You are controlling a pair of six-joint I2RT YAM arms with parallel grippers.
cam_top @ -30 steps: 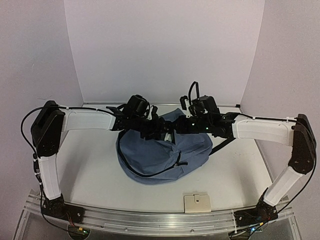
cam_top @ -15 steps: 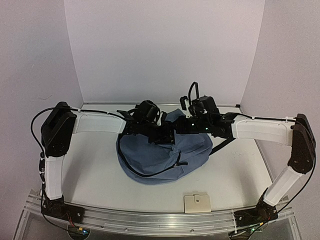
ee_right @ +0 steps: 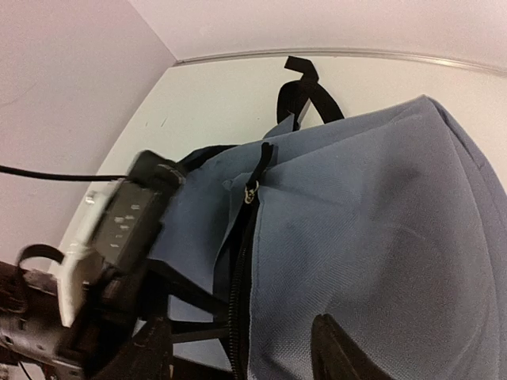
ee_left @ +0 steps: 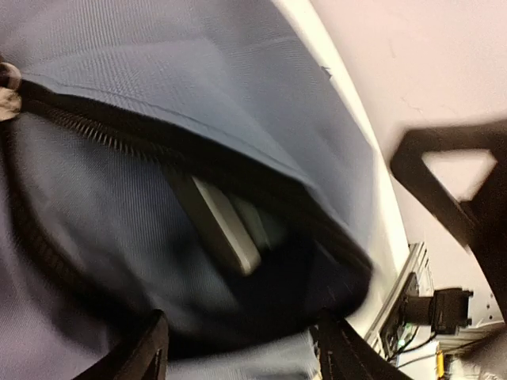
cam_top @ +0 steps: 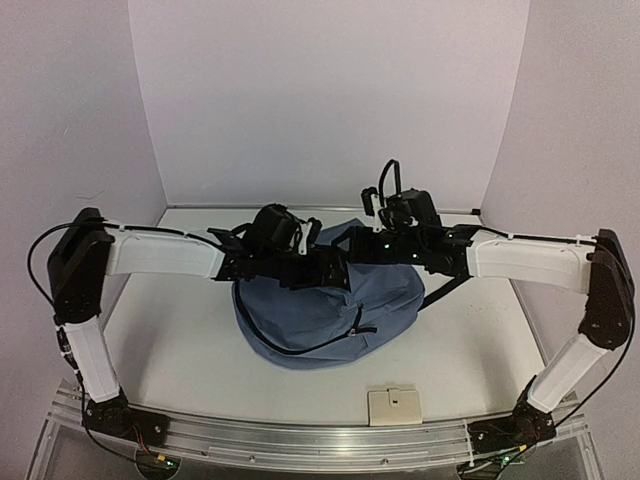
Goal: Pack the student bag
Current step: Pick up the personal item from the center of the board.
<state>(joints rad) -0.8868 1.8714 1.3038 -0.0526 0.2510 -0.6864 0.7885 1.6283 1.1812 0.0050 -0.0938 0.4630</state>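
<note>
The student bag (cam_top: 320,315), slate blue with black zippers, lies in the middle of the table with its open top toward the back. My left gripper (cam_top: 322,270) is at its mouth from the left, open (ee_left: 242,356), with dark lining and blue fabric between its fingers (ee_left: 149,350). A flat pale-grey item (ee_left: 223,228) sits inside under the zipper edge (ee_left: 95,131). My right gripper (cam_top: 347,243) hovers over the bag's top from the right, open (ee_right: 242,360) above the zipper (ee_right: 240,269) and its pull (ee_right: 252,194).
A flat cream square (cam_top: 394,405) lies at the table's front edge. The bag's black strap (ee_right: 305,89) trails toward the back wall, another (cam_top: 445,290) to the right. The two grippers are close together; the left one (ee_right: 119,229) shows in the right wrist view.
The left arm pushed right toward the bag's mouth, then drew back left a little. The right gripper lifted slightly above the bag's top edge.
</note>
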